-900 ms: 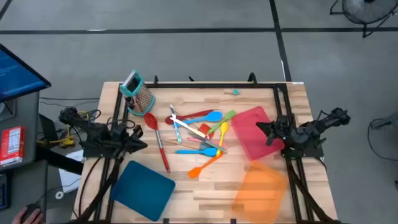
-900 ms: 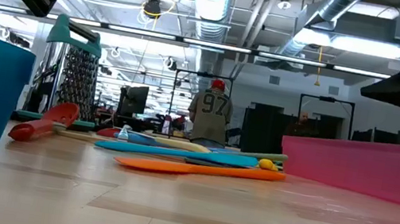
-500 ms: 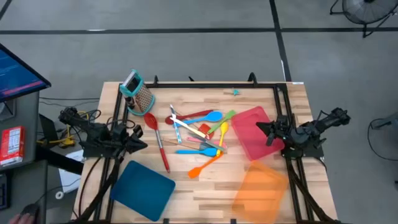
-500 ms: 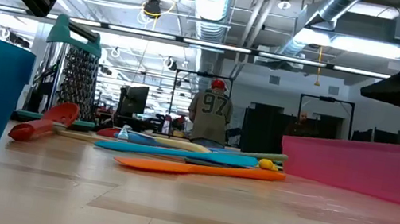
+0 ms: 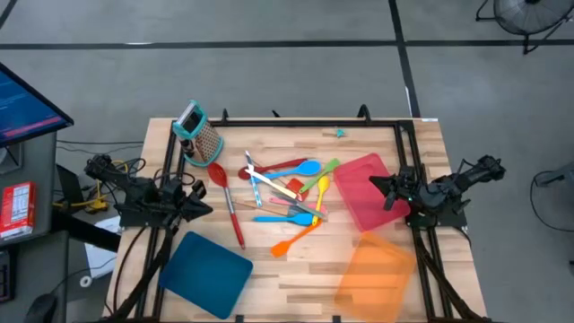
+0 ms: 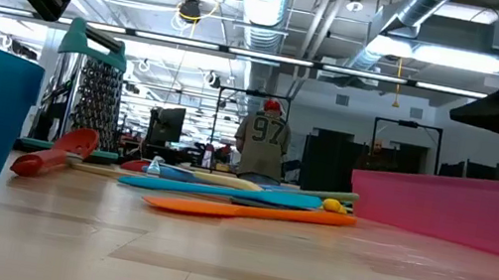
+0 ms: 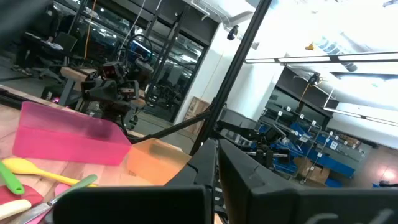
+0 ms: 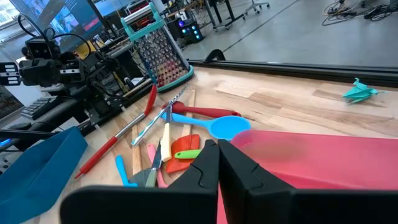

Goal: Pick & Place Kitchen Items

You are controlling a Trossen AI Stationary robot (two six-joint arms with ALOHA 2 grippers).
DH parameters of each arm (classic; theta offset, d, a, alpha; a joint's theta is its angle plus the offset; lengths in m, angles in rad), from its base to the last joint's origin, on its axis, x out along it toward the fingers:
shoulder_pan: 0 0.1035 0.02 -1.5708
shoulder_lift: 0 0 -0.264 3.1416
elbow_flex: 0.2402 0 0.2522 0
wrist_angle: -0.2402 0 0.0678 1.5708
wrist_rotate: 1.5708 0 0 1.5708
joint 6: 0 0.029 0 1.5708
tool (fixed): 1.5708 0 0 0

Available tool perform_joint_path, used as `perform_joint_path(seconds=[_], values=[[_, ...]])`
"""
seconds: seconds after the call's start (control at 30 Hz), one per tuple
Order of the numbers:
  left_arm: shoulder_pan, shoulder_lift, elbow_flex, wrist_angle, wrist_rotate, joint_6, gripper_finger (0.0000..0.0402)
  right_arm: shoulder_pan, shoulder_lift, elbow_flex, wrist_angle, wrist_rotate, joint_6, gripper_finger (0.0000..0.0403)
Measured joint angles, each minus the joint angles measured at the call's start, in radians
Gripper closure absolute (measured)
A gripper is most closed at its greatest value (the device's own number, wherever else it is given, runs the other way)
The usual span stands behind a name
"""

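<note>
Nearest to us, our left claw (image 5: 204, 205) hovers at the worktop's (image 5: 296, 269) left edge, fingers pressed together and empty; our right claw (image 5: 377, 187) waits likewise closed over the red tray (image 5: 368, 193). Between them lie the kitchen items (image 5: 289, 193), a loose heap of slim coloured spoons and spatulas, handles crossing at many angles. We judge the long red spoon (image 5: 226, 199) the likeliest first pick: it lies just beside the left claw, its handle running towards the blue tray (image 5: 204, 274).

Bright overhead lighting, ceiling glare, soft shadows
</note>
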Motion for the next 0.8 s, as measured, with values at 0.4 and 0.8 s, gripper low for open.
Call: perform_joint_path(seconds=[0.4, 0.8], values=[[0.0, 0.0, 0.0, 0.0, 0.0, 0.0, 0.0399, 0.0, 0.0, 0.0, 0.0, 0.0, 0.0, 0.0403], [0.0, 0.002, 0.0, 0.015, -0.023, 0.0, 0.0399, 0.0, 0.0, 0.0, 0.0, 0.0, 0.0, 0.0403]])
